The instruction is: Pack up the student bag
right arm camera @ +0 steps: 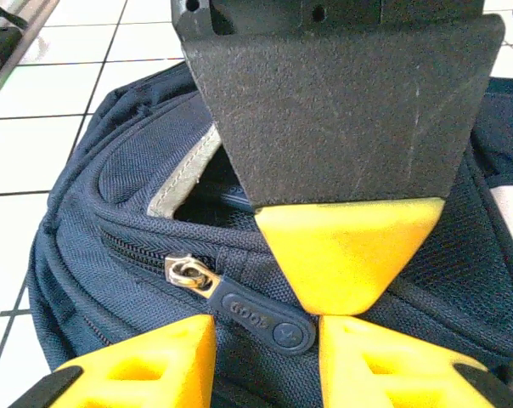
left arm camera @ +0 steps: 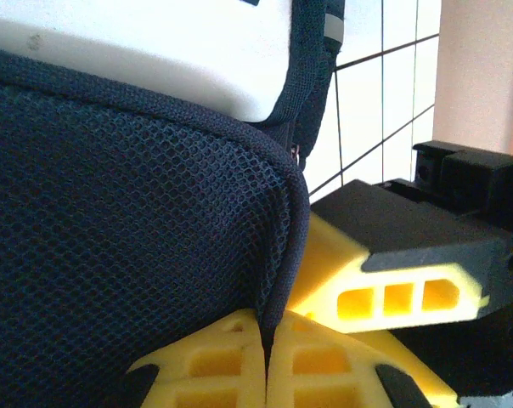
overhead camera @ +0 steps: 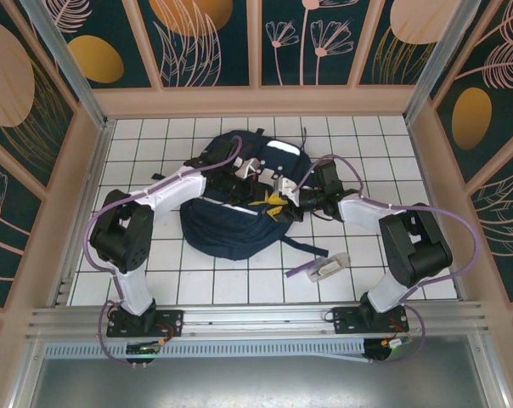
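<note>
L hand point(left arm camera: 265, 361) pinches student bag point(left arm camera: 112, 255) mesh edge; R hand point(right arm camera: 267, 361) spread by zip pull point(right arm camera: 255, 317), lettering unreadable.

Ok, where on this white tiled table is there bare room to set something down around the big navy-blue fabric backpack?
Free: white tiled table far-left of the navy-blue fabric backpack; far-right corner; near strip between backpack and arm bases, left of the small grey-and-purple item. Crowded: mid-table, both arms over the backpack.
</note>
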Motion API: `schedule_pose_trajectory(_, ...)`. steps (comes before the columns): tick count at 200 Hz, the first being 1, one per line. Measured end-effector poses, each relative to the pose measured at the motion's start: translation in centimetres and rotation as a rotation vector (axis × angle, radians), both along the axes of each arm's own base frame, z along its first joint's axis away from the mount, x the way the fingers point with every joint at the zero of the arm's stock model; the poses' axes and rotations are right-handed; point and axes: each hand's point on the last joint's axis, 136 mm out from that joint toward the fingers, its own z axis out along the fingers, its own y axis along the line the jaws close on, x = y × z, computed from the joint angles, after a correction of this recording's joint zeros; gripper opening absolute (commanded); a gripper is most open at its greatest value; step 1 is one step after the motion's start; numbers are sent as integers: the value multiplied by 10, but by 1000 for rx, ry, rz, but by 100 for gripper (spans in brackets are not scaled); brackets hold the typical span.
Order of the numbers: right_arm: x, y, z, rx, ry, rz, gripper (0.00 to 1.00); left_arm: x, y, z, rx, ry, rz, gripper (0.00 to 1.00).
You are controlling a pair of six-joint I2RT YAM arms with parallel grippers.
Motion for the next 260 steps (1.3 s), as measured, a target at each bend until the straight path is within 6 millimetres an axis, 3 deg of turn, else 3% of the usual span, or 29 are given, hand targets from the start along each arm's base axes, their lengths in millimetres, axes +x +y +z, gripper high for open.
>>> schedule_pose_trajectory(55, -23, 5, 3, 21, 90, 40, 26, 3, -1, 4, -12, -14, 14, 0)
schedule_pose_trajectory(102, -24, 2, 2, 42, 115, -24, 0, 5, -2, 5, -17, -13, 30, 0)
schedule_pose_trajectory(134, -27, 1, 7, 32, 63, -82, 0, 9, -2, 6, -7, -1, 75, 0)
schedule_pose_trajectory(174, -52, 24, 4, -11, -54, -118, 0, 11, -3, 7, -5, 74, 171, 0)
schedule_pose_trajectory(209, -61, 51, -3, -26, -151, -225, 6, 13, -5, -5, 26, 153, 216, 0)
schedule_pose_trajectory(232, -61, 68, -17, -40, -193, -312, 24, 21, -8, -16, 67, 166, 239, 0)
schedule_pose_trajectory(249, -75, 84, -27, -44, -213, -294, 32, 28, -16, -19, 74, 157, 243, 0)
schedule_pose_trajectory(260, -101, 98, -29, -24, -200, -196, 34, 38, -27, -16, 50, 124, 245, 0)
